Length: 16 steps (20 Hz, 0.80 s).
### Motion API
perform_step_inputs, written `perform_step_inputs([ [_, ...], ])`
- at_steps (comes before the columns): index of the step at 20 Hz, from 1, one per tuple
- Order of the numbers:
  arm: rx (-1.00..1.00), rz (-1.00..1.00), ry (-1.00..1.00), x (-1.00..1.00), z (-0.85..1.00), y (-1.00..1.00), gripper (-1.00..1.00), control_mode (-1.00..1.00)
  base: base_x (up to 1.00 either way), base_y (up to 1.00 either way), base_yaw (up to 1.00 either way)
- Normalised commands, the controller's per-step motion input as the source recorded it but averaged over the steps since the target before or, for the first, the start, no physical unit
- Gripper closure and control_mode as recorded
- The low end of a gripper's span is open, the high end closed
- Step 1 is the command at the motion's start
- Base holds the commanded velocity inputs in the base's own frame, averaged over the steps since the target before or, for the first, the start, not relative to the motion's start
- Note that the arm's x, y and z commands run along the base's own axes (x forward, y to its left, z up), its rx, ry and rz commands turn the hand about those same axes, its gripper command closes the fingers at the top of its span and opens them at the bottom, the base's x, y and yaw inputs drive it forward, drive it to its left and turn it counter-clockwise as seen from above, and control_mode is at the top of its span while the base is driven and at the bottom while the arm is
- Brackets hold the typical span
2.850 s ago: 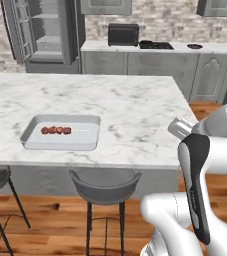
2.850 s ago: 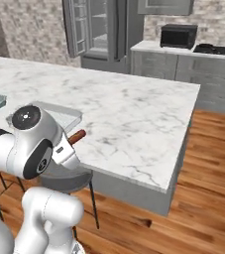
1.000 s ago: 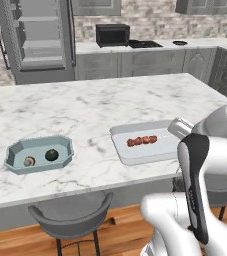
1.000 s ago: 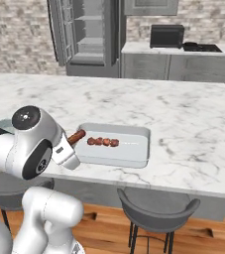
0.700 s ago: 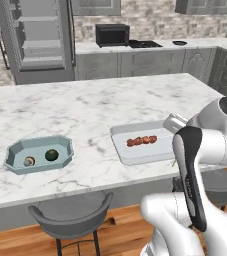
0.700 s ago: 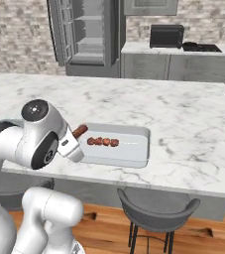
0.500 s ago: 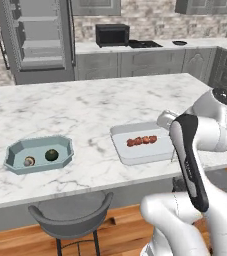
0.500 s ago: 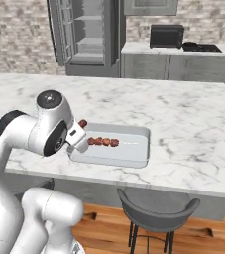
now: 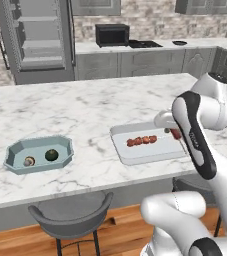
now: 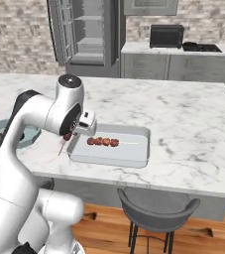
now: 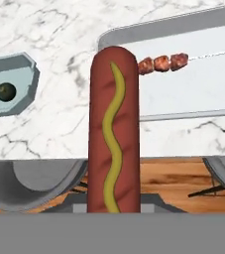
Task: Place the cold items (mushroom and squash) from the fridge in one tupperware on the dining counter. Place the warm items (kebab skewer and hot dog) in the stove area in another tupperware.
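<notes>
My gripper is shut on the hot dog, a brown sausage with a yellow mustard line. It hangs just over the near right edge of the grey tupperware, which holds the kebab skewer. From the right, the hot dog and gripper sit at the left end of that tupperware, beside the kebab skewer. A teal tupperware to the left holds the mushroom and the squash. The hand view has the kebab skewer and squash.
The marble dining counter runs across the view, with grey stools tucked under its near edge. Behind it the fridge stands open, with a microwave on the back counter.
The whole picture shifted early on, so the base drove sideways along the counter. In the last second the arm swung forward, carrying the hot dog over the edge of the grey tupperware.
</notes>
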Motion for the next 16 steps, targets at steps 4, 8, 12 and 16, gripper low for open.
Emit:
perform_step_inputs([
  [4, -0.13, 0.51, -0.04, 0.00, -0.01, 0.00, 1.00, -1.00, 0.00, 0.00, 0.00],
  [8, -0.12, 0.52, -0.02, 0.00, 0.00, 0.00, 1.00, -1.00, 0.00, 0.00, 0.00],
  [12, -0.14, 0.48, -0.05, -0.01, -0.06, 0.00, 1.00, -1.00, 0.00, 0.00, 0.00],
  [16, -0.15, 0.41, -0.12, -0.04, -0.16, 0.00, 1.00, -1.00, 0.00, 0.00, 0.00],
])
